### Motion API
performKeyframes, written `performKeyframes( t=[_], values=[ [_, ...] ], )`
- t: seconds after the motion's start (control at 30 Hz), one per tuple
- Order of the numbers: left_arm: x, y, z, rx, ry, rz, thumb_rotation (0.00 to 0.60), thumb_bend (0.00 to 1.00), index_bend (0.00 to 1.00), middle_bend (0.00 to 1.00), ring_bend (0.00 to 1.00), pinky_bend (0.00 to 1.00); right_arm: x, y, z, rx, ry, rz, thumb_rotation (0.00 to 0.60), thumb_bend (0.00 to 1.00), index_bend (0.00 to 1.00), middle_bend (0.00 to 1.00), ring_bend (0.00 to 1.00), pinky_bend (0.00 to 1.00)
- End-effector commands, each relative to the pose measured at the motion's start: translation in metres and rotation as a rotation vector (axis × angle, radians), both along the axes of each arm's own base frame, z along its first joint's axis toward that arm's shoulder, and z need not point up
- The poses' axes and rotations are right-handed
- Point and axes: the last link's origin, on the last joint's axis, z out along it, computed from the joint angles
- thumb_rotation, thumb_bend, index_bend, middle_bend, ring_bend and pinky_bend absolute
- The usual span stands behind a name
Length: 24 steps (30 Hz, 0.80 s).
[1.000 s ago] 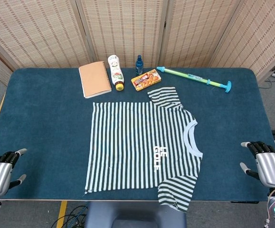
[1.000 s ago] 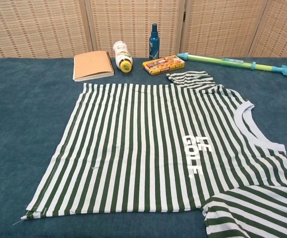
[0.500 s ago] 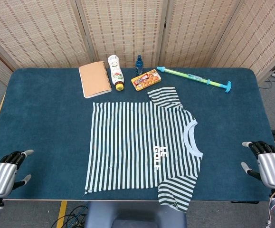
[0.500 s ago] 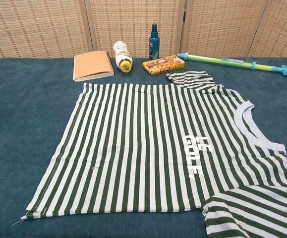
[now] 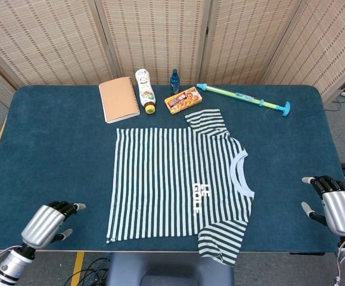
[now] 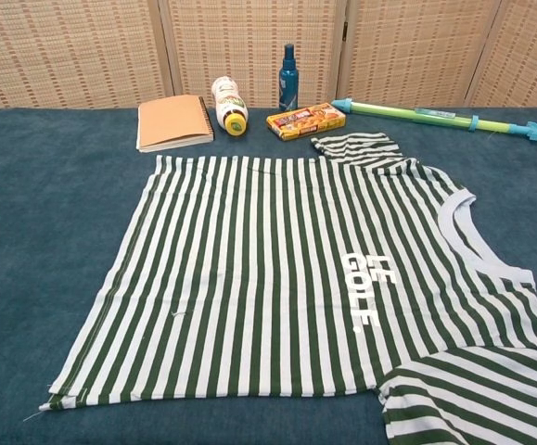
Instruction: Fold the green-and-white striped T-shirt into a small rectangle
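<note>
We find the T-shirt (image 5: pixel 180 182) flat at table centre, unfolded. Left hand (image 5: pixel 44 223) and right hand (image 5: pixel 335 208) hold nothing, fingers apart. We advise pinching the near hem corner cleanly first.

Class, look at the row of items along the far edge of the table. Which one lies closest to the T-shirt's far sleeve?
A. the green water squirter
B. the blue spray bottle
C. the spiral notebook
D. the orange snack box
D: the orange snack box lies just beyond the far sleeve of the striped T-shirt, while the other three sit farther off.
</note>
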Motion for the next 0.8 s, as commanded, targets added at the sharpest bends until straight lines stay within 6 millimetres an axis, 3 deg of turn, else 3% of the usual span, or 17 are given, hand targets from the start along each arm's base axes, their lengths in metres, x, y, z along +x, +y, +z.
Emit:
performKeyframes(
  t=[0.03,0.13,0.3,0.6,0.8],
  values=[
    [0.007,0.002,-0.015,-0.062,-0.005,-0.032,0.6,0.17,0.33,0.59,0.53,0.69,-0.001,0.0,0.0,0.003,0.0,-0.002,0.6,0.24,0.29,0.36,0.3,0.35],
    [0.012,0.004,-0.029,-0.123,0.001,-0.061,0.6,0.17,0.36,0.67,0.61,0.82,-0.002,0.001,0.001,0.004,-0.001,-0.007,0.6,0.24,0.29,0.36,0.3,0.35],
    [0.019,0.004,-0.051,-0.189,0.023,-0.102,0.6,0.17,0.4,0.8,0.73,0.93,-0.004,0.001,0.001,0.006,-0.001,-0.013,0.6,0.23,0.29,0.36,0.31,0.35],
    [0.03,0.008,-0.086,-0.237,0.048,-0.106,0.6,0.17,0.41,0.86,0.83,0.97,-0.007,0.001,0.0,0.014,-0.003,-0.024,0.6,0.24,0.29,0.36,0.31,0.35],
    [0.033,0.009,-0.1,-0.25,0.06,-0.083,0.6,0.17,0.41,0.88,0.85,0.97,-0.01,0.002,-0.001,0.017,-0.005,-0.033,0.6,0.24,0.29,0.36,0.31,0.35]
  ],
)
